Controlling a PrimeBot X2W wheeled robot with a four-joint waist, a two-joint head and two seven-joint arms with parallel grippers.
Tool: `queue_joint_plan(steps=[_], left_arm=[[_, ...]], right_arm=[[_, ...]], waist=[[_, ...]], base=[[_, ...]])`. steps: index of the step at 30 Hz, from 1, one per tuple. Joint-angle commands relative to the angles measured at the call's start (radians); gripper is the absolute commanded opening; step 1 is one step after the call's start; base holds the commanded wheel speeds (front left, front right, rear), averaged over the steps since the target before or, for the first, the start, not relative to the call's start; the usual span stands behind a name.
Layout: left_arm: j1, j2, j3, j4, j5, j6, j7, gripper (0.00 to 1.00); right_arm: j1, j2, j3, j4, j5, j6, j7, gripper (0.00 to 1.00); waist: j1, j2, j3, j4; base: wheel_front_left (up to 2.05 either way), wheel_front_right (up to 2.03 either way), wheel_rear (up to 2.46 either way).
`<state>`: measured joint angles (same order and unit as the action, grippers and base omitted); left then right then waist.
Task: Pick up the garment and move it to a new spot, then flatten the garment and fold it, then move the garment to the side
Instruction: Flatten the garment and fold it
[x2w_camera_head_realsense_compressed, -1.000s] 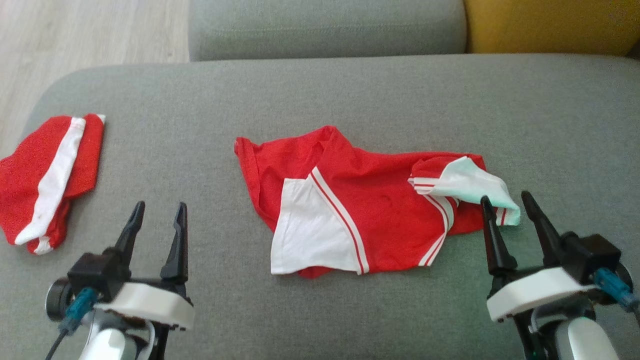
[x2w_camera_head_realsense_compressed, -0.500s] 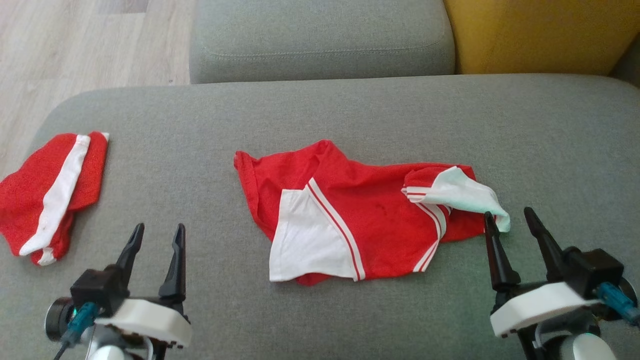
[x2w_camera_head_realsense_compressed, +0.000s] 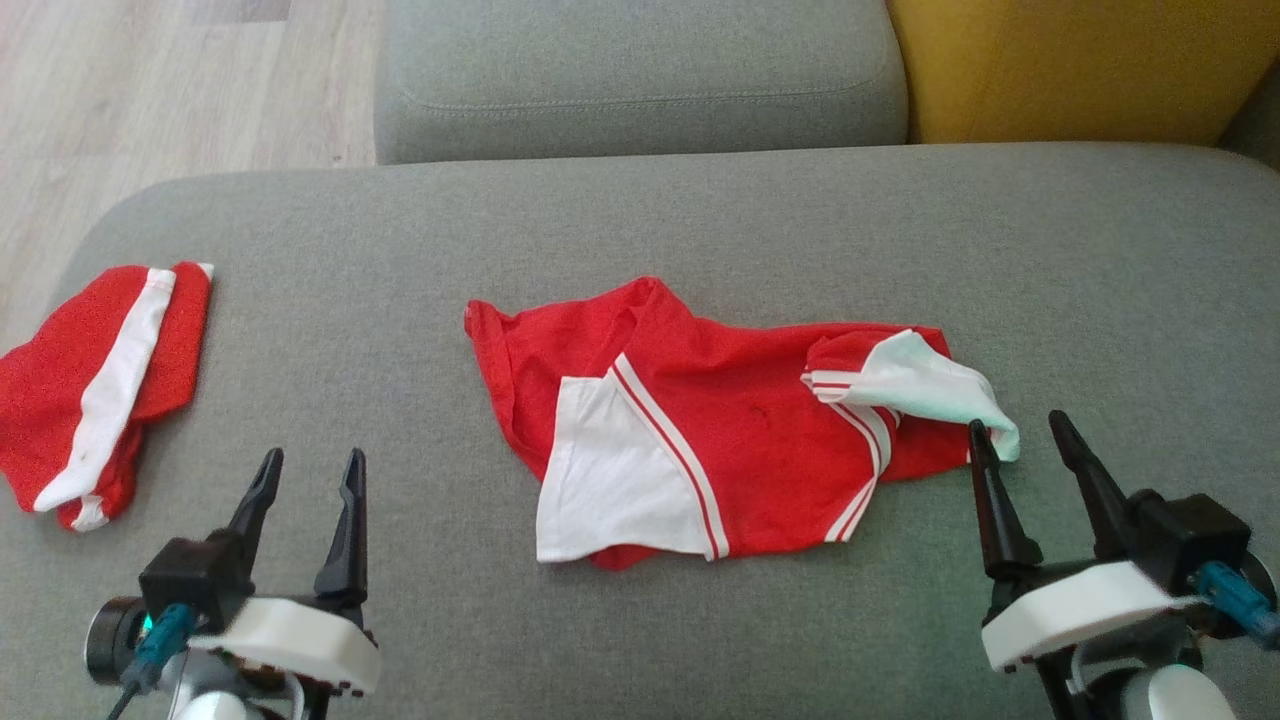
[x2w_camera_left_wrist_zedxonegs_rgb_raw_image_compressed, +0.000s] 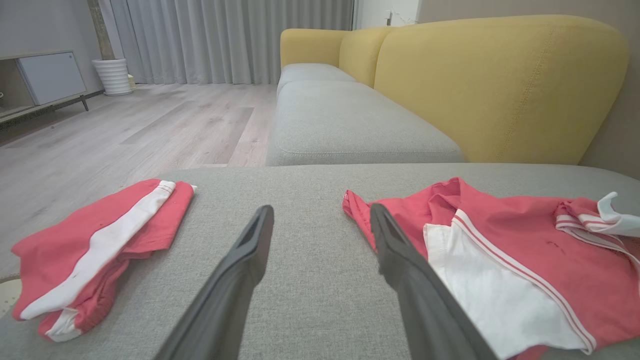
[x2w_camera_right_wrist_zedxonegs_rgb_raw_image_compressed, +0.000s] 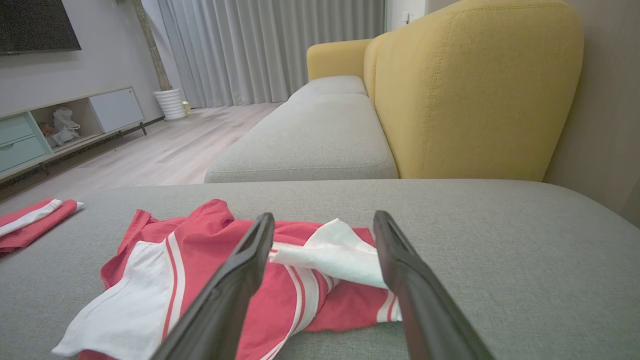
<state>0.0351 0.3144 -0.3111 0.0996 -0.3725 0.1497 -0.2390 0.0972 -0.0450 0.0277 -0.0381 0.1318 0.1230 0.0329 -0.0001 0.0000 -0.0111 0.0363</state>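
Floor (x2w_camera_head_realsense_compressed: 150, 90): pale wood planks beyond the sofa's left end.
Cabinet (x2w_camera_left_wrist_zedxonegs_rgb_raw_image_compressed: 50, 77): low, with a white door, far off by the wall in the left wrist view. A white ribbed pot (x2w_camera_left_wrist_zedxonegs_rgb_raw_image_compressed: 112, 75) stands beside it, with grey curtains (x2w_camera_left_wrist_zedxonegs_rgb_raw_image_compressed: 225, 40) behind.
Folded red piece (x2w_camera_head_realsense_compressed: 95, 385): red cloth with one broad white band, at the left end of the seat, well apart from the garment.
Left gripper (x2w_camera_head_realsense_compressed: 313, 458): jaws apart with nothing between them, over bare grey fabric. It sits between the folded red piece and the garment and touches neither.
Seat (x2w_camera_head_realsense_compressed: 640, 220): grey woven sofa cushion carrying both cloths. A second grey cushion (x2w_camera_head_realsense_compressed: 640, 80) butts against its far edge.
Garment (x2w_camera_head_realsense_compressed: 740, 420): in the middle of the seat, spread out but rumpled. It is red, with a white panel at its near left edge.
Markings: thin white stripes border the panels, and there is a small dark speck on the red near the middle.
In the way: a white flap is turned over onto the garment's right end and covers that corner.
Right gripper (x2w_camera_head_realsense_compressed: 1017, 422): jaws apart and holding nothing, at the garment's right end. In the right wrist view the white flap lies just beyond and between the two fingers. Whether a finger touches the cloth cannot be told.
Backrest (x2w_camera_head_realsense_compressed: 1080, 70): mustard yellow, at the far right behind the seat.
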Motion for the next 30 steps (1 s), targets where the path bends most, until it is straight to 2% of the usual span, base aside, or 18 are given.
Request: queue_joint_plan(steps=[1, 17, 23, 30], left_arm=[[-0.046, 0.028, 0.039, -0.032, 0.003, 0.004, -0.008, 1.00], [-0.069, 0.027, 0.033, -0.034, 0.006, 0.008, -0.013, 1.00], [-0.112, 0.019, 0.028, -0.045, 0.009, 0.003, -0.015, 1.00], [-0.176, -0.013, 0.025, -0.041, 0.012, -0.014, -0.020, 1.00]], right_arm=[[-0.019, -0.005, 0.022, -0.044, 0.001, 0.008, 0.002, 1.00], [-0.031, -0.005, 0.046, -0.041, -0.010, 0.008, 0.015, 1.00], [-0.067, -0.005, 0.212, 0.021, -0.050, 0.008, 0.067, 1.00], [-0.153, -0.008, 0.415, 0.185, -0.091, 0.008, 0.097, 1.00]], waist=[[0.0001, 0.0000, 0.002, 0.000], [0.0001, 0.0000, 0.024, 0.014], [0.0001, 0.0000, 0.071, 0.048], [0.0001, 0.0000, 0.125, 0.114]], base=[[0.00, 0.00, 0.00], [0.00, 0.00, 0.00], [0.00, 0.00, 0.00], [0.00, 0.00, 0.00]])
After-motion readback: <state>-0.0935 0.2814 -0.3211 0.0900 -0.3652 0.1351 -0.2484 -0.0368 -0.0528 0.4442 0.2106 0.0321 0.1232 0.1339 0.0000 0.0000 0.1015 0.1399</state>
